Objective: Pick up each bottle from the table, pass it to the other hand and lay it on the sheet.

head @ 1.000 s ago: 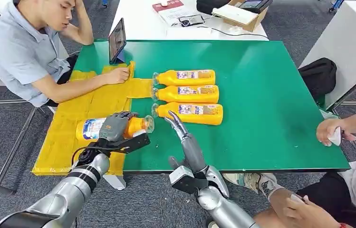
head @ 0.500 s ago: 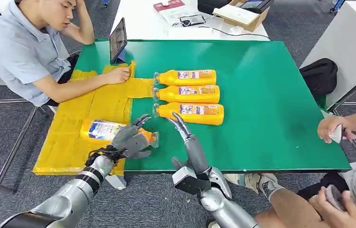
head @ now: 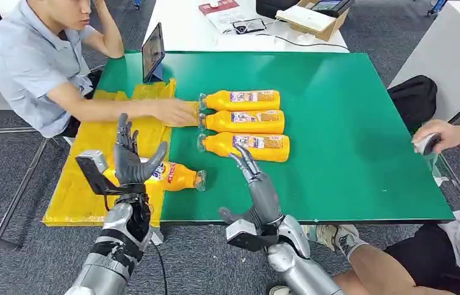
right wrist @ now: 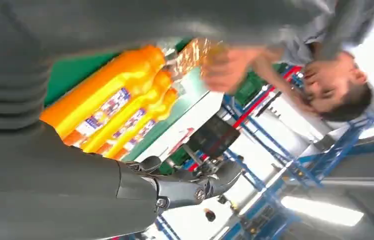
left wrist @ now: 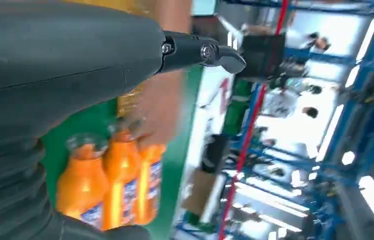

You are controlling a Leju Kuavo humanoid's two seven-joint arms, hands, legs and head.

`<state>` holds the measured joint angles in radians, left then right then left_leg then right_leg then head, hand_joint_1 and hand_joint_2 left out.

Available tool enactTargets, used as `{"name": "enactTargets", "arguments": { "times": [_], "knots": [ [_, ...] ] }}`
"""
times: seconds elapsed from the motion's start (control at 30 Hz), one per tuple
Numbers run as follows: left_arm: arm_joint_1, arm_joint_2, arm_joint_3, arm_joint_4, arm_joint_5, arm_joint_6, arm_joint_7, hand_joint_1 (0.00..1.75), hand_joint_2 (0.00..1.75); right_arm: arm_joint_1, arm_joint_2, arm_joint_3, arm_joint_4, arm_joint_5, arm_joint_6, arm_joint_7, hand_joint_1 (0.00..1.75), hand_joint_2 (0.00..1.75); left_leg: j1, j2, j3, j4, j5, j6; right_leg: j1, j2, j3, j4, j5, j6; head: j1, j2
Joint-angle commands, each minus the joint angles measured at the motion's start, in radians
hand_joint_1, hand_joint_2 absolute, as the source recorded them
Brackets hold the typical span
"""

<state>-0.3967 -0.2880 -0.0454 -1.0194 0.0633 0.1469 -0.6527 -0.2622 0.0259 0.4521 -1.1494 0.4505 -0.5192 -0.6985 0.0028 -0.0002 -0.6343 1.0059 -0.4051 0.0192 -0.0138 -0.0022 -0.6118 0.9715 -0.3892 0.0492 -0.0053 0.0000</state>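
Note:
One orange bottle [head: 177, 176] lies on its side at the right edge of the yellow sheet [head: 80, 190], its neck over the green table [head: 350, 123]. My left hand [head: 130, 157] stands upright just in front of the bottle's label end, fingers spread, holding nothing. Three more orange bottles [head: 242, 121] lie side by side on the table; they also appear in the left wrist view [left wrist: 105, 185] and the right wrist view [right wrist: 110, 105]. My right hand [head: 257, 181] is open near the front edge, fingertips just short of the nearest bottle [head: 249, 146].
A seated person on the left rests a hand [head: 175, 112] on the sheet beside the bottle caps. A tablet [head: 152, 52] stands at the table's far left. Another person's hand [head: 434, 138] is at the right edge, near a black bag [head: 411, 98].
My left hand let go of the bottle, which now lies on the sheet, and rose upright with fingers spread. The seated person's hand slid right toward the bottle caps.

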Motion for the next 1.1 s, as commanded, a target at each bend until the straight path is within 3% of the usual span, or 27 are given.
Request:
{"name": "enactTargets", "arguments": {
  "times": [0.03,0.13,0.3,0.5,0.77,0.93,1.1],
  "knots": [
    [0.077,-0.004,0.012,-0.203,0.216,0.018,-0.002,0.0,1.75,-0.023,0.005,-0.092,0.065,0.085,-0.019,0.046,0.0,1.75,0.0,0.001,0.002,0.0,-0.001,0.0,0.0,0.001,0.002,0.0,0.0,-0.001,0.0,0.0],
    [0.218,0.009,0.013,-0.4,0.306,0.076,0.012,0.0,1.75,-0.049,-0.043,-0.136,0.101,0.201,0.042,0.206,0.0,1.75,0.0,0.003,0.006,0.0,-0.003,-0.001,0.0,0.003,0.005,0.0,-0.002,-0.001,0.0,0.0],
    [0.343,0.014,-0.015,-0.504,0.212,0.18,-0.045,0.0,1.75,-0.176,-0.101,-0.199,0.347,0.291,0.115,0.305,0.0,1.75,-0.001,0.003,0.005,-0.001,-0.002,0.0,0.0,0.003,0.005,-0.002,-0.001,-0.001,0.0,0.0],
    [0.345,0.017,-0.08,-0.531,0.112,0.255,-0.045,0.0,1.75,-0.295,-0.087,-0.216,0.514,0.33,0.144,0.345,0.0,1.75,-0.001,0.002,0.003,0.0,-0.002,0.0,-0.001,0.002,0.003,0.0,-0.001,-0.001,0.0,0.0],
    [0.345,0.017,-0.08,-0.531,0.112,0.255,-0.045,0.0,1.75,-0.295,-0.087,-0.216,0.514,0.33,0.144,0.345,0.0,1.75,0.0,0.001,0.003,-0.001,-0.001,0.0,0.0,0.001,0.004,0.0,-0.001,-0.001,0.0,0.0],
    [0.34,0.041,-0.117,-0.491,0.007,0.364,-0.028,0.0,1.75,-0.309,-0.067,-0.195,0.589,0.379,0.146,0.388,0.0,1.75,0.0,0.001,0.005,-0.001,-0.002,0.0,0.0,0.001,0.005,-0.001,-0.001,-0.001,0.0,0.0],
    [0.337,0.054,-0.116,-0.467,-0.02,0.397,-0.015,0.0,1.75,-0.304,-0.067,-0.196,0.64,0.368,0.226,0.396,0.0,1.75,-0.001,0.0,0.006,-0.002,-0.002,-0.001,0.0,0.001,0.007,-0.002,-0.001,-0.001,0.0,0.0]
  ]
}}
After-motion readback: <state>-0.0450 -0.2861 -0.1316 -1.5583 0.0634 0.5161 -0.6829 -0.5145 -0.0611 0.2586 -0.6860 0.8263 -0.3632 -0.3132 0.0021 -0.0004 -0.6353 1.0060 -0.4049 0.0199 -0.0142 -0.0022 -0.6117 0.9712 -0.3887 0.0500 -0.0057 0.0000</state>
